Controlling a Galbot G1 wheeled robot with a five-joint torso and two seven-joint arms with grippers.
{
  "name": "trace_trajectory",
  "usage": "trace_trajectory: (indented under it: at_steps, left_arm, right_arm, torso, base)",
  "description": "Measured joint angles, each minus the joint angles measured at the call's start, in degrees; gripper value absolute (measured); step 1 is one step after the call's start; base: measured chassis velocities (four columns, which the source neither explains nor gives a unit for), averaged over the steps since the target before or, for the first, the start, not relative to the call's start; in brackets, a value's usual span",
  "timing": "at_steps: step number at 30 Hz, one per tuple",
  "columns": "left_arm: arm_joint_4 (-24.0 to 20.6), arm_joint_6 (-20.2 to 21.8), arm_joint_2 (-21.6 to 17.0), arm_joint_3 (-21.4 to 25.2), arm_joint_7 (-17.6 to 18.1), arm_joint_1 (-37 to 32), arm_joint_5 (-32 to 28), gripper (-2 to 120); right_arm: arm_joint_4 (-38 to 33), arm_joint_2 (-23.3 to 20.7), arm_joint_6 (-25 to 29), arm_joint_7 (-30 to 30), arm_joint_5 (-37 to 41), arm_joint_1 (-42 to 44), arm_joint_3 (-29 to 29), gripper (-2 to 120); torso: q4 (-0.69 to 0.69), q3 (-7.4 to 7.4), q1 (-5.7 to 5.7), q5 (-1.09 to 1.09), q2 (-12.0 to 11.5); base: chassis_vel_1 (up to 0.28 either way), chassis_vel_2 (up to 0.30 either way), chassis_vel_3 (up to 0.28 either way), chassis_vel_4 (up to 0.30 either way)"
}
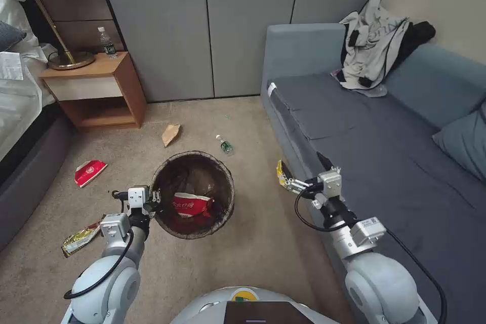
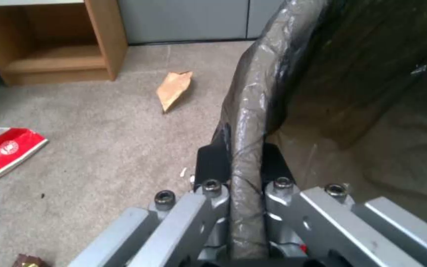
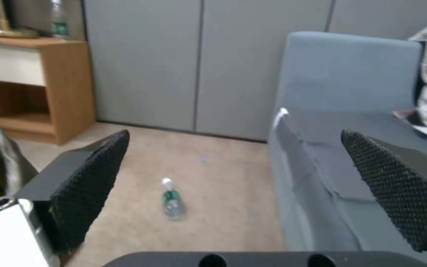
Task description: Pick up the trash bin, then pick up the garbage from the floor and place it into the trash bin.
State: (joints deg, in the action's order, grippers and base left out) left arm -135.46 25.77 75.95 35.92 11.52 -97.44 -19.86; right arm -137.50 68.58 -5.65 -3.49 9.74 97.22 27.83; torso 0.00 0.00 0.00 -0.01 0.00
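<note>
Down on the carpet before the robot, from the head camera, the trash bin hangs from the left gripper, clamped on its rim at nine o'clock. A red carton lies inside. The right gripper hovers by the sofa edge, with something yellow at its tips. The clear bottle lies at about ten o'clock from it, neck pointing away toward the wall, nearer the right arm.

From the left wrist, the fingers pinch the bag-lined rim.

From the right wrist, the pads stand wide apart, the bottle ahead between them.
</note>
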Motion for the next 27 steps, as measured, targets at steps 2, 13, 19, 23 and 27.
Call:
trace_trajectory:
  at_steps: [2,13,19,23,27]
  left_arm:
    - [0.0,-0.06,-0.02,0.08,0.01,0.0,0.01,0]
    - [0.37,-0.32,-0.09,0.21,-0.06,-0.01,0.77,0]
    - [0.41,-0.22,-0.24,0.25,0.05,-0.01,0.8,0]
    - [0.4,0.17,-0.12,0.19,0.06,-0.01,0.8,0]
    - [0.22,0.41,0.04,0.05,0.06,-0.05,0.8,0]
  right_arm:
    - [0.08,1.24,1.51,0.07,-1.06,1.62,0.52,100]
    - [1.96,8.0,11.5,0.12,-5.82,6.9,1.87,100]
    - [2.53,8.44,11.51,0.13,-6.12,6.71,1.98,100]
    - [2.62,8.24,11.11,-0.05,-6.08,6.53,1.96,100]
    - [2.7,8.12,10.82,-0.46,-6.06,6.43,2.13,100]
  torso:
    - [-0.01,0.0,0.0,0.0,0.0]
    - [0.01,0.0,0.0,0.0,0.0]
    - [0.0,0.0,0.0,0.0,0.0]
    - [0.0,0.0,0.0,0.0,0.0]
    - [0.0,0.0,0.0,0.0,0.0]
  base:
    - [0.0,0.0,0.0,0.0]
    - [0.0,0.0,0.0,0.0]
    - [0.0,0.0,0.0,0.0]
    - [0.0,0.0,0.0,0.0]
    - [0.0,0.0,0.0,0.0]
